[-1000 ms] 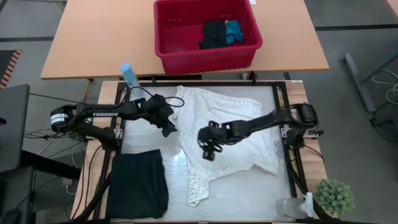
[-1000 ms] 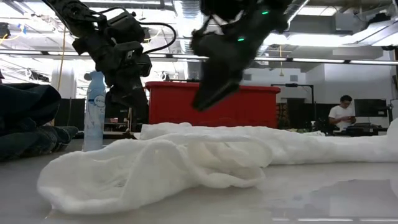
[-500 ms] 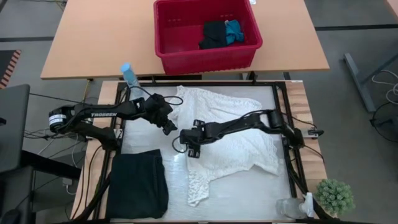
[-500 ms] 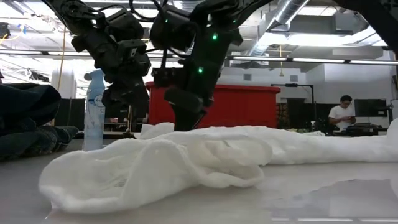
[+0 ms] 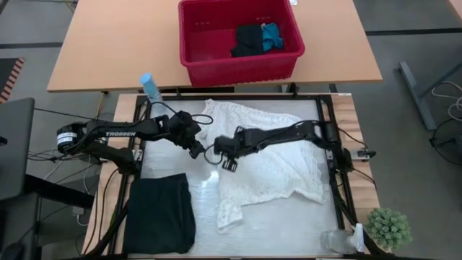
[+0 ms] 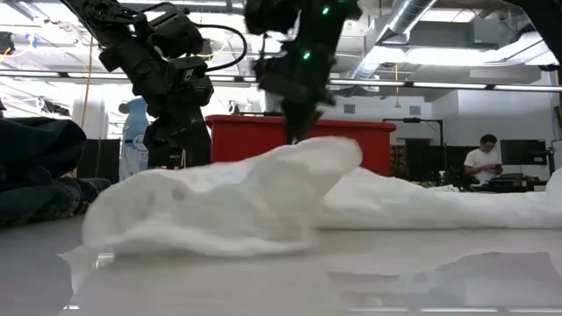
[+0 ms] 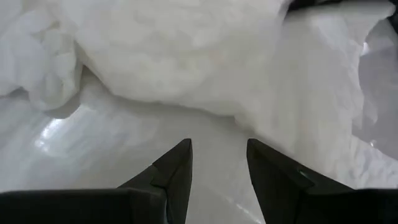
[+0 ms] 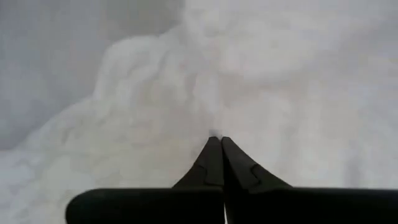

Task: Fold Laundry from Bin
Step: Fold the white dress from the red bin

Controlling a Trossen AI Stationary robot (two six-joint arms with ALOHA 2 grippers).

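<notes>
Nearest the front edge of the table [image 5: 303,231], on its left side, lies a folded black garment [image 5: 160,214], flat and squared off, apparently a finished piece set aside to leave the middle free. Beside it, across the centre and right of the table, spreads the white crinkled garment [image 5: 271,162], the piece being worked now.

The right gripper [image 5: 225,150] reaches across to that garment's left edge with its 2 fingers clenched; the right wrist view shows their tips [image 8: 217,152] pressed together into the white cloth, so it looks to be pinching a fold. In the low view the cloth rises in a hump [image 6: 299,167] under it, which suggests the edge is lifted to be carried over for a fold.

Just beside it, the left gripper [image 5: 193,146] hovers with its fingers [image 7: 174,168] parted and nothing between them, over bare table near the cloth's edge, probably ready to take a second corner.

Farther back, on the wooden table behind, sits the red bin [image 5: 216,68], holding a black item [image 5: 247,40] and a small blue one [image 5: 272,35] waiting to be folded.
</notes>
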